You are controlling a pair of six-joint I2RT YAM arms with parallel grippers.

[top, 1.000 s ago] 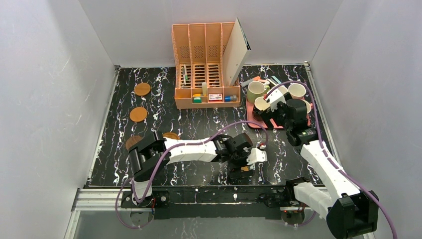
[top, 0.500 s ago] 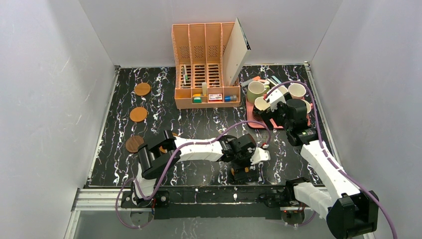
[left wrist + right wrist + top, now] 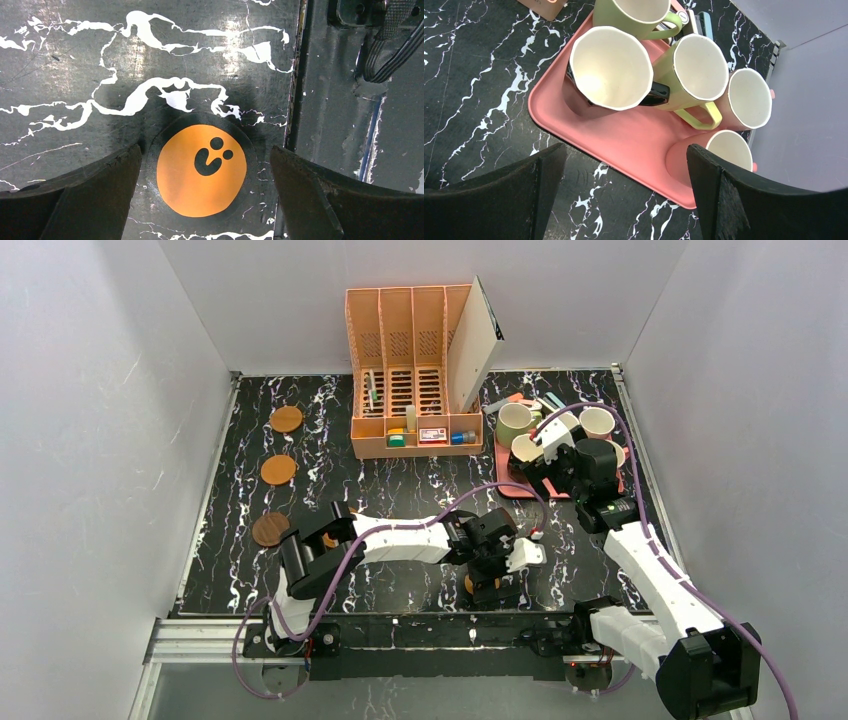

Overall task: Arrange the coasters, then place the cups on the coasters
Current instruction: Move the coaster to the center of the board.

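Left arm (image 3: 390, 538) lies low along the near side of the counter (image 3: 75, 65). It reaches rightward with the wrist bent down. We note the left tool (image 3: 205, 150) pointing straight at the surface, fingers spread wide and gripping nothing. The orange coaster with dark marks (image 3: 201, 170) lies flat and centred between the fingers, apart from both. The counter's near edge runs just beside the tool.

Right arm (image 3: 655, 565) stretches forward. The right tool (image 3: 624, 150) is angled down over the near rim of the pink tray (image 3: 624, 130), fingers likewise spread and empty. On the tray ahead of it, the black mug (image 3: 606, 67) is closest and the olive green mug (image 3: 644, 12) stands beyond. The yellow mug (image 3: 699, 67) is just beside the black one's handle. A fourth mug (image 3: 749, 97) and a fifth mug (image 3: 729, 149) sit further right; we cannot fix their outer colours.

Well left of the left tool, a far orange-brown coaster (image 3: 287, 419), a nearer orange-brown coaster (image 3: 278, 469) and a dark brown coaster (image 3: 270, 529) line the counter's side. The counter is black marble with white veins, and the walls are white. An orange file rack (image 3: 415, 380) stands at the back.
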